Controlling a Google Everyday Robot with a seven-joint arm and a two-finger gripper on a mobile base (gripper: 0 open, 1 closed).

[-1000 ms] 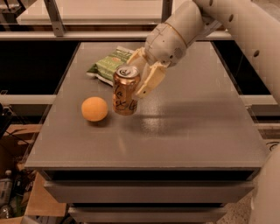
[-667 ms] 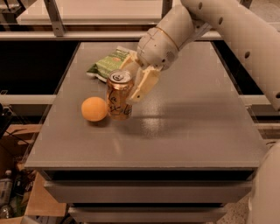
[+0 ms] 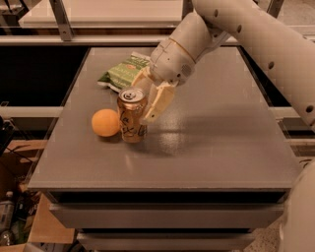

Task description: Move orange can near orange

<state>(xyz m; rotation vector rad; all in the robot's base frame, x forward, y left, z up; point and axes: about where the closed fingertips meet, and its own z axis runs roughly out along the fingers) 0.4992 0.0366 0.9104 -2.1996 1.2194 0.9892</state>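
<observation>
Desk (image 3: 206,147): flat grey-brown top with a dull sheen, filling the middle of the frame, with two stepped tiers of the same colour below its front edge. Can (image 3: 132,117): copper-orange with a silver top, upright on the desk left of centre, script facing the camera. Orange (image 3: 105,122): round and matte, on the desk directly left of the can, touching it or very nearly so. Gripper (image 3: 142,106): cream-coloured, at the can's upper right; one finger (image 3: 154,102) runs down the can's right side in contact with it and the other sits behind the can, so the gripper is pinching the can. Arm (image 3: 246,34): white and thick, entering from the upper right and crossing over the desk's far half. Bag (image 3: 123,73): green, crumpled, lying flat near the desk's far left corner, behind the can and apart from it. Counter (image 3: 108,12): pale, across the top of the frame beyond the desk, with a metal post (image 3: 61,19) in front of it. Boxes (image 3: 19,152): brown cardboard on the floor at lower left, beside the desk. Bottles (image 3: 7,212): on the floor in the bottom left corner. Dark gaps flank the desk on both sides.
</observation>
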